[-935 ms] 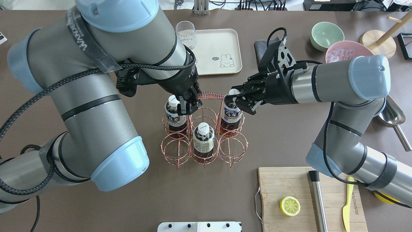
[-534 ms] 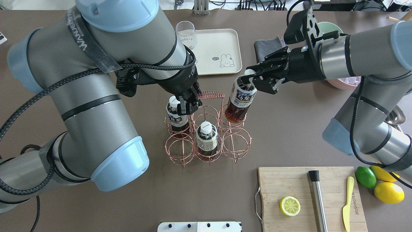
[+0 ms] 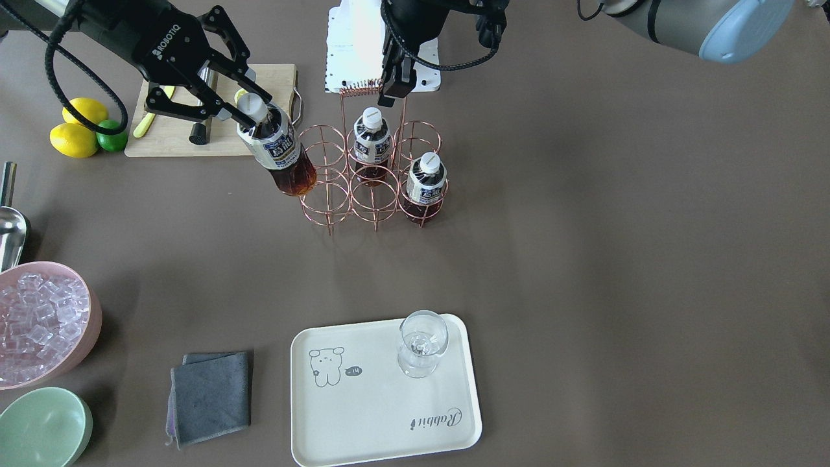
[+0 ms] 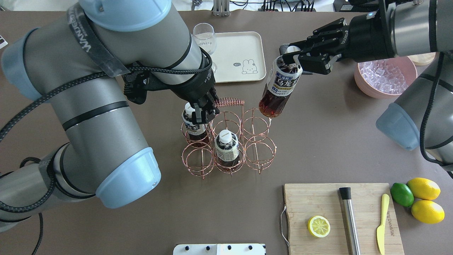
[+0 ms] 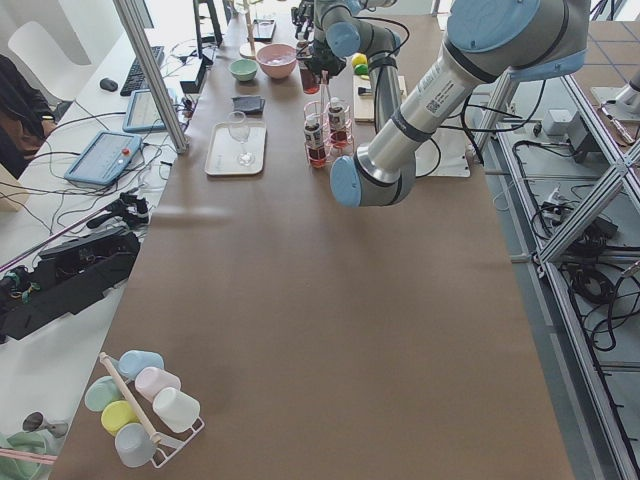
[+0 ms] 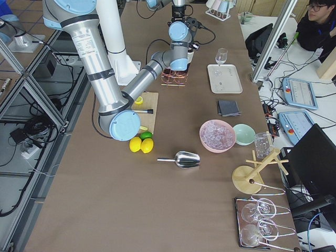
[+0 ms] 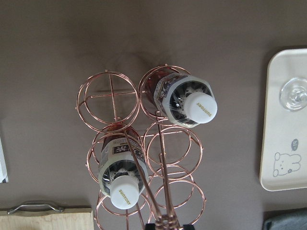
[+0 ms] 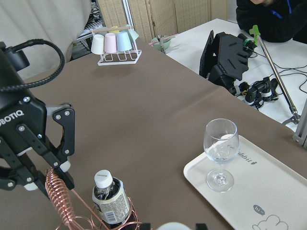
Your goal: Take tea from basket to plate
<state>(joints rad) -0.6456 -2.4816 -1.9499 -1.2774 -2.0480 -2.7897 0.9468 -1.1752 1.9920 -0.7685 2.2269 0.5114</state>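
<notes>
Gripping: right tool (image 4: 292, 56) tea (image 4: 281, 88) aloft, left tool (image 4: 204, 112) basket (image 4: 230, 103).

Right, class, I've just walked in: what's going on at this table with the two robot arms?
The right gripper holds a tea bottle by its neck, tilted, in the air clear of the basket and not yet over the plate. The left gripper is clamped on the basket's coiled handle, probably steadying it. Two other bottles stand in the basket's cells. The plate carries only a wine glass.
</notes>
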